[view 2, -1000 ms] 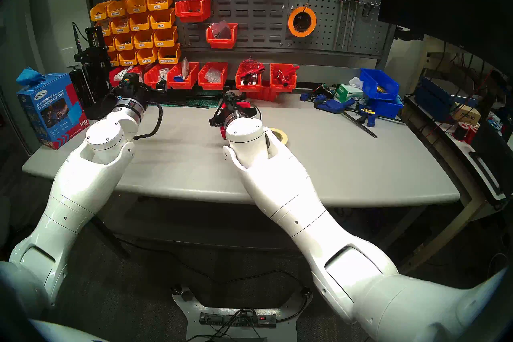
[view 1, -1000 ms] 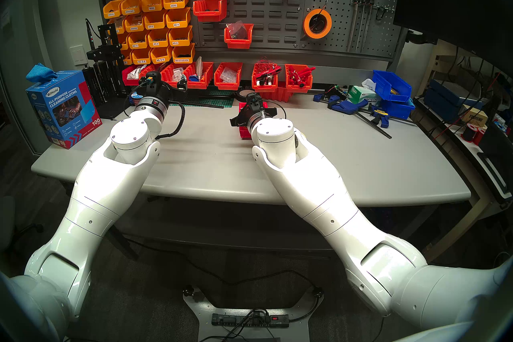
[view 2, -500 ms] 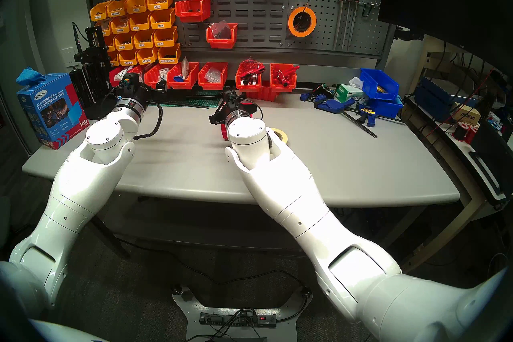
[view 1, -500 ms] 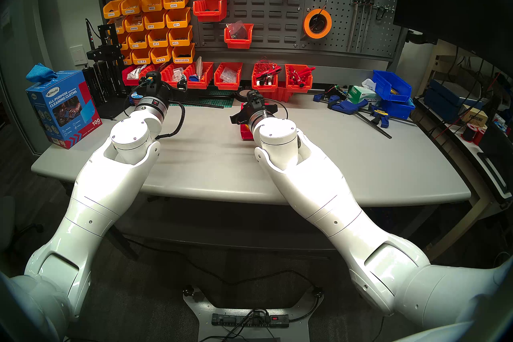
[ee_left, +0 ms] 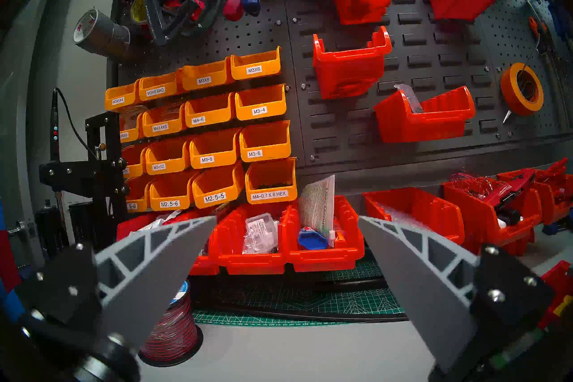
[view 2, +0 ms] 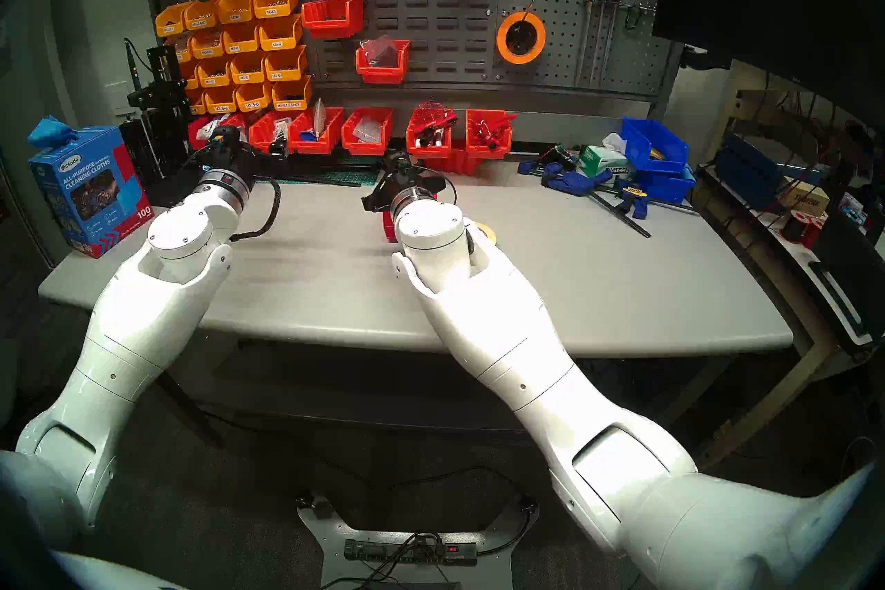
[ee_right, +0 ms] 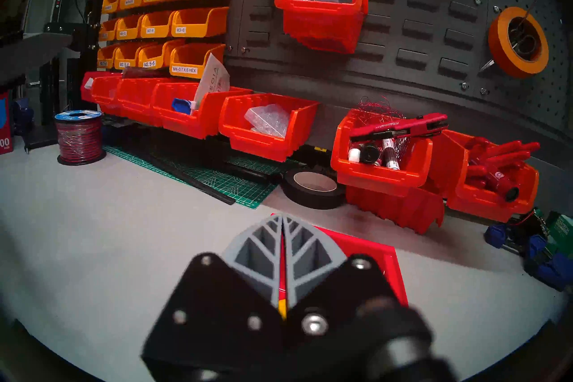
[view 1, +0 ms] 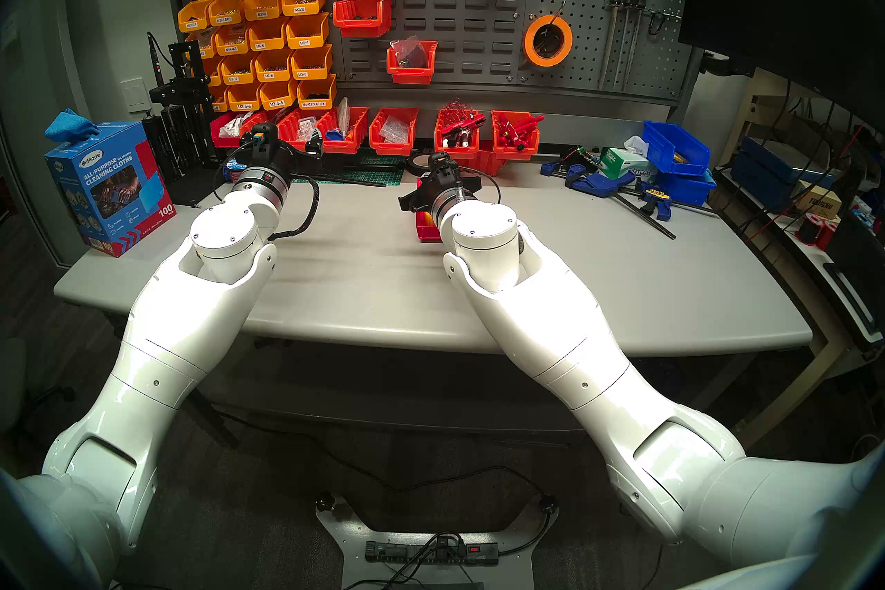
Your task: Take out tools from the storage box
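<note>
The red storage box (ee_right: 375,248) stands on the grey table just under and behind my right gripper (ee_right: 282,221), which is shut with nothing between its fingertips. A thin yellow sliver (ee_right: 282,310) shows through the slit at the finger bases; I cannot tell if it is the tape measure. In the head views the right wrist hides most of the box (view 1: 425,231). The cream masking-tape roll (view 2: 488,234) lies on the table right of the box, half hidden by my right forearm. My left gripper (ee_left: 286,217) is open and empty, held in front of the bins at the back left.
A black tape roll (ee_right: 313,186), a green cutting mat (ee_right: 217,176) and a row of orange-red bins (ee_right: 263,124) lie behind the box. A wire spool (ee_right: 79,136) stands at the left. Blue clamps (view 1: 598,182) and a cloth box (view 1: 107,187) sit at the table's sides.
My right arm has drifted a little to the right and its wrist has risen slightly over the red box, covering more of the masking-tape roll. The left arm has not moved.
</note>
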Action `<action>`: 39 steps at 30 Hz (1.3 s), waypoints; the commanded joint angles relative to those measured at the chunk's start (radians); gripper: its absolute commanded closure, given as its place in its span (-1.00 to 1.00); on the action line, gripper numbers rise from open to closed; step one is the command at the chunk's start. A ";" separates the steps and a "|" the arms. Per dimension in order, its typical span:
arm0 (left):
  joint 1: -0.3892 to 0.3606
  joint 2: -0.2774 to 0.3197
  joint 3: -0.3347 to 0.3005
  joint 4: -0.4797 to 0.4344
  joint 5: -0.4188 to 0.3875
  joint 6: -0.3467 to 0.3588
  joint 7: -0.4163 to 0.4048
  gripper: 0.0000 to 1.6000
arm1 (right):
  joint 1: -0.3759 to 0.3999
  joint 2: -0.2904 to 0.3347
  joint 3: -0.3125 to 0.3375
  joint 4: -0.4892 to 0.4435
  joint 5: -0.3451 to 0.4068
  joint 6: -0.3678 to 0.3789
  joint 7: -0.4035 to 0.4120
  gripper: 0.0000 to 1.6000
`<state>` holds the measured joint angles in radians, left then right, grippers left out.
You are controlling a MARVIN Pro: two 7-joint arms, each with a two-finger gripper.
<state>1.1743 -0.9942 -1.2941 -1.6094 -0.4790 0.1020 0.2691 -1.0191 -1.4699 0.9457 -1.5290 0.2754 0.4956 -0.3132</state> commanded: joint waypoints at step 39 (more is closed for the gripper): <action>-0.015 0.002 -0.007 -0.008 0.000 0.000 0.000 -1.00 | -0.105 0.174 0.051 -0.188 -0.030 0.031 0.009 0.03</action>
<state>1.1743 -0.9943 -1.2940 -1.6093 -0.4790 0.1021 0.2691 -1.1267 -1.2998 0.9989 -1.7042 0.2512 0.5247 -0.3025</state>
